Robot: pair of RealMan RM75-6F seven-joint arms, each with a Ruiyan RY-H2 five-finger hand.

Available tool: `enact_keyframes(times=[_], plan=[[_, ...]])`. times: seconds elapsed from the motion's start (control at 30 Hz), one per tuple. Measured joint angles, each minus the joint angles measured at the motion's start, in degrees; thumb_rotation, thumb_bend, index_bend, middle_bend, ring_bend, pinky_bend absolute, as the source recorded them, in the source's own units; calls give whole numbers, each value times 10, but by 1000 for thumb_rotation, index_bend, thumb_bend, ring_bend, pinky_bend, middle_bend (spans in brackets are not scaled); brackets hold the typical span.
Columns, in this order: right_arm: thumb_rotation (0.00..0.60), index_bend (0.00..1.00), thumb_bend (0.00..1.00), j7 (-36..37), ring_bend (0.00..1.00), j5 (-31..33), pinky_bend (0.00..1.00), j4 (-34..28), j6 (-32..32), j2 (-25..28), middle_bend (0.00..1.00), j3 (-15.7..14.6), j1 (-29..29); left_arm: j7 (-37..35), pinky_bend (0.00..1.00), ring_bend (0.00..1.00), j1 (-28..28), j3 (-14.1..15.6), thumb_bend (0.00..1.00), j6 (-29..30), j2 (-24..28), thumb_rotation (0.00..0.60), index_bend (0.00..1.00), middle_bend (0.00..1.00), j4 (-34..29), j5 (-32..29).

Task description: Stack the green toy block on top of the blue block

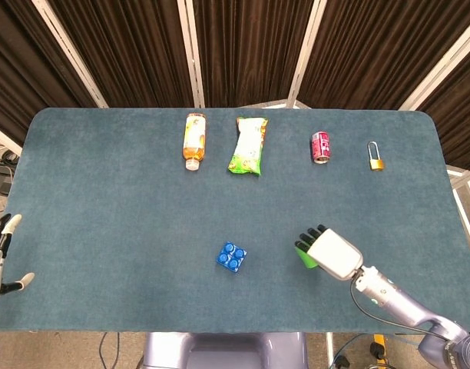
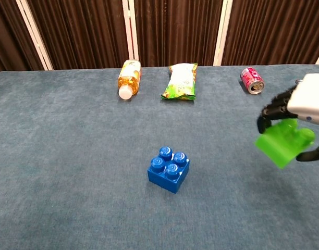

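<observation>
The blue block (image 1: 232,257) (image 2: 168,169) sits on the teal table, studs up, near the front middle. My right hand (image 1: 332,253) (image 2: 303,104) holds the green toy block (image 1: 303,256) (image 2: 282,142) in the air, right of the blue block and tilted; in the chest view the fingers curl over its top and the thumb is under its right side. My left hand (image 1: 0,254) shows only at the far left edge of the head view, off the table, fingers spread, holding nothing.
Along the far side lie an orange drink bottle (image 1: 193,140) (image 2: 128,77), a green snack bag (image 1: 248,145) (image 2: 181,80), a red can (image 1: 320,147) (image 2: 251,80) and a brass padlock (image 1: 375,157). Dark curtains stand behind the table (image 1: 104,200).
</observation>
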Motion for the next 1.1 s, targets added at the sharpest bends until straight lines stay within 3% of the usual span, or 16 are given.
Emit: enact_keyframes(times=[0.17, 0.43, 0.7, 0.9, 1.1], plan=[[600, 482, 362, -23, 405, -31, 541, -64, -13, 19, 532, 9, 40, 2, 0, 0, -3, -2, 0, -5, -1, 600, 0, 0, 2, -9], [600, 482, 378, -85, 405, -33, 541, -119, -128, -15, 532, 41, 117, 8, 0, 0, -9, -8, 0, -13, -4, 600, 0, 0, 6, -29], [600, 483, 380, -147, 405, 5, 541, -116, -219, -93, 532, 70, 174, 2, 0, 0, -15, -15, 0, -28, -3, 600, 0, 0, 14, -53], [600, 482, 381, -161, 406, 27, 541, -102, -239, -115, 532, 88, 200, -4, 0, 0, -18, -20, 0, -35, -2, 600, 0, 0, 22, -70], [600, 482, 395, -146, 406, 36, 546, -84, -246, -120, 532, 86, 219, 2, 0, 0, -22, -23, 0, -38, -5, 600, 0, 0, 25, -79]])
